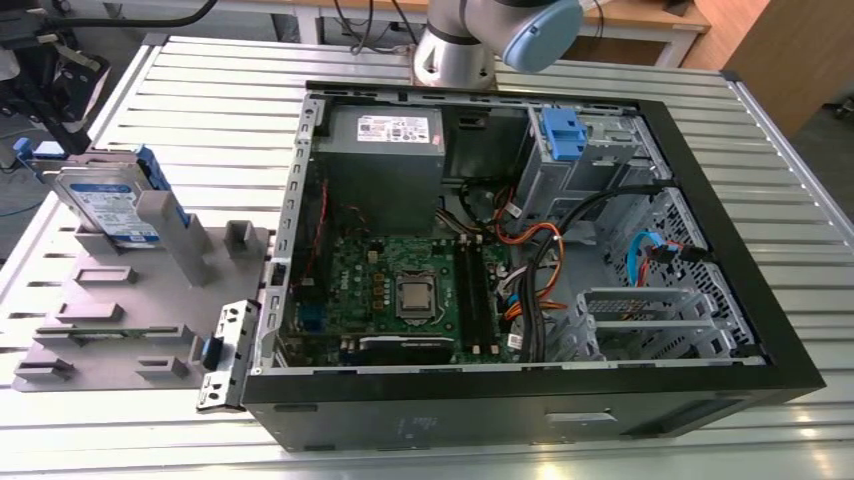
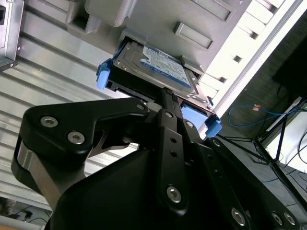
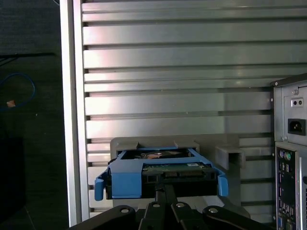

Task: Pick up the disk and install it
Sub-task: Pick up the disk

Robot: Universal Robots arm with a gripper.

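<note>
**End effector.** In both wrist views the black gripper (image 3: 163, 180) (image 2: 168, 94) is narrow, with its fingers drawn together and nothing visible between them. The fingertips overlap the near edge of the silver metal disk in its blue plastic carrier (image 3: 182, 167) (image 2: 153, 64). I cannot tell whether they touch it, because the linkage hides the meeting point. In the exterior view the grey-and-blue robot arm (image 1: 487, 40) is cut off by the top edge.

**Containers.** The disk (image 1: 107, 205) sits in a slot of the grey plastic holder (image 1: 147, 320). The holder rests on the slatted aluminium table (image 1: 200, 90), at the exterior view's left, beside the case. The open black computer case (image 1: 747, 330) lies on its side. It holds a green motherboard (image 1: 400, 280), a grey power-supply box (image 1: 380, 140), a blue plastic bracket (image 1: 563, 130) and cables I cannot sort out.

**Orientation.** The disk stands on edge and leans back. Its long axis rises from the holder and its labelled face shows in the exterior view. In the first wrist view its connector edge faces the gripper.
</note>
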